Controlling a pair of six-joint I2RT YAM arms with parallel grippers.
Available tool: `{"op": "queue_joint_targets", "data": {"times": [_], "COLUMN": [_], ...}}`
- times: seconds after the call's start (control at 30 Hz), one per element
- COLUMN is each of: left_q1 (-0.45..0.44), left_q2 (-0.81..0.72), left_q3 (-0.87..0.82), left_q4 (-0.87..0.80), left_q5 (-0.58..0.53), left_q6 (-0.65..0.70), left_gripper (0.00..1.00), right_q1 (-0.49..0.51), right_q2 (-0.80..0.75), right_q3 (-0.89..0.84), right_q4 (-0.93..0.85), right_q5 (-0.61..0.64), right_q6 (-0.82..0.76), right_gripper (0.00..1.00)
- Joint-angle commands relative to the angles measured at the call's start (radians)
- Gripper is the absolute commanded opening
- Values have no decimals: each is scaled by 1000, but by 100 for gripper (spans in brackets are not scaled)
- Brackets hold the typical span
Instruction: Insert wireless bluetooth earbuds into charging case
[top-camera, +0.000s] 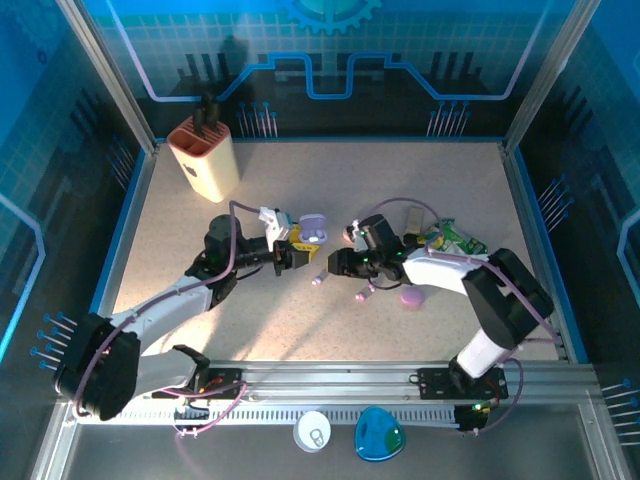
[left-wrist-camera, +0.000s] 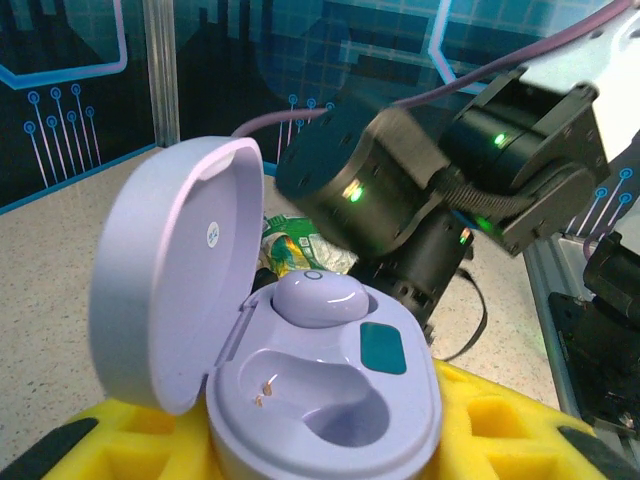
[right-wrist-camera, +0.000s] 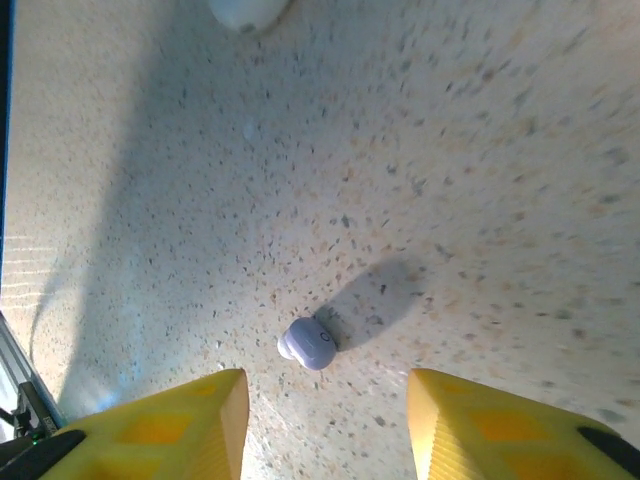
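My left gripper (left-wrist-camera: 320, 455) is shut on an open lavender charging case (left-wrist-camera: 330, 385), its yellow fingers (left-wrist-camera: 520, 430) pressing the sides. The lid (left-wrist-camera: 165, 275) stands up to the left. One lavender earbud (left-wrist-camera: 312, 297) sits in the far socket; the near socket (left-wrist-camera: 345, 405) holds nothing. In the top view the left gripper (top-camera: 291, 254) holds the case (top-camera: 313, 228) at mid-table. My right gripper (top-camera: 333, 263) faces it, open, hovering over a loose lavender earbud (right-wrist-camera: 312, 343) lying on the table between and just beyond its fingertips (right-wrist-camera: 190, 415). That earbud (top-camera: 318, 280) and another (top-camera: 362, 294) lie below the grippers.
A pink case (top-camera: 411, 297) lies by the right arm, a green wrapper (top-camera: 450, 238) behind it. A beige holder (top-camera: 203, 155) stands at the back left. The right arm's wrist (left-wrist-camera: 400, 190) looms close behind the held case. A white rounded thing (right-wrist-camera: 245, 10) lies farther ahead of the right gripper.
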Motion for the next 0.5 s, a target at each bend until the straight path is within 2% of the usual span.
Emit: {"op": "queue_joint_targets", "data": {"times": [0.0,0.27,0.47], "left_q1": [8,9,8], "left_q2": [-41,-70,-69], "left_q3": [-23,-31,-28], "left_q4": [23,-1,-6], "left_q5": [-10,-21,-21], "left_q6": [3,13,16], "left_gripper": [35,35,35], "right_q1": [46,128,143], "right_q2": [64,153,195], "right_q3": [39,57,62], "right_q4": [6,32,82], "right_q5": [-55,-62,-44], "right_q6": [80,134,162], "right_gripper": [46,44,44]}}
